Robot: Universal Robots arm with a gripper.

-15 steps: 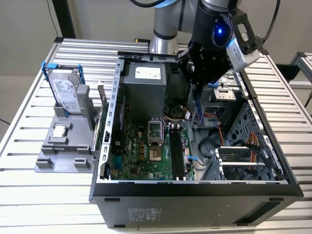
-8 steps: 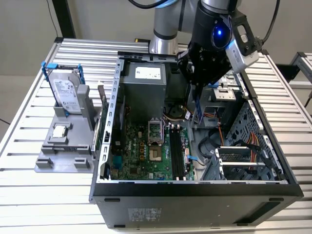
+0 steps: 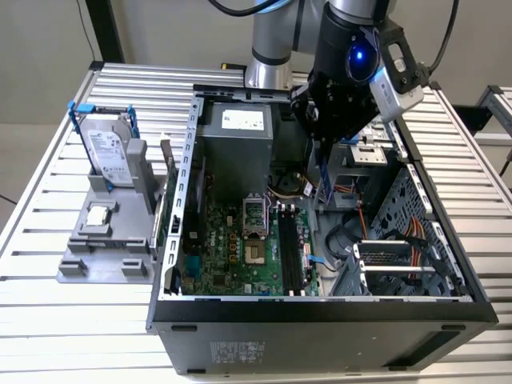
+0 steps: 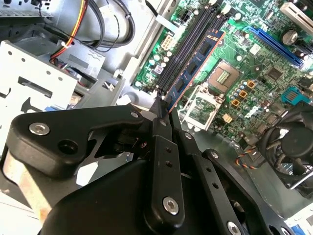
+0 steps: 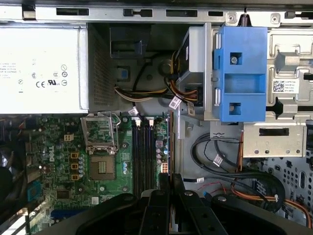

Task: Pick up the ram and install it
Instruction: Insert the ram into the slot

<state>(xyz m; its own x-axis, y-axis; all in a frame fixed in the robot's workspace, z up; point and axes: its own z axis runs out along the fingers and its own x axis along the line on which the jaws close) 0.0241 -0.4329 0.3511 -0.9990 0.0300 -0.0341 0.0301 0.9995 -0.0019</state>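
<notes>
the ram [image 4: 195,66] is a long dark blue stick with a row of chips, and in the second wrist view part of it reaches from the tips of the fingers [image 4: 160,115] out over the green motherboard [image 4: 254,63]. it is pinched between the two black fingers, so they are closed on it, near the middle and not at one short end. its long axis runs straight away from the fingers, and it lies almost parallel to the black memory slots [image 4: 188,41] on the board, just beside them. i judge that the stick is not yet seated: it looks to float above the board, a little to the side of the slots, but how high it is i cannot tell from this view.

in the exterior view the gripper [image 3: 324,160] hangs inside the open computer case [image 3: 320,316], and the ram shows there as a thin blue strip pointing down under the fingers, above and behind the far end of the black slots [image 3: 292,256]. so the important relation is that the stick's long axis must come over one slot and stay in line with it.

outside the case, on the table [image 3: 80,320], a grey holder [image 3: 104,248] carries a hard drive [image 3: 108,152] and a small square processor [image 3: 98,214], well apart from the gripper.
</notes>
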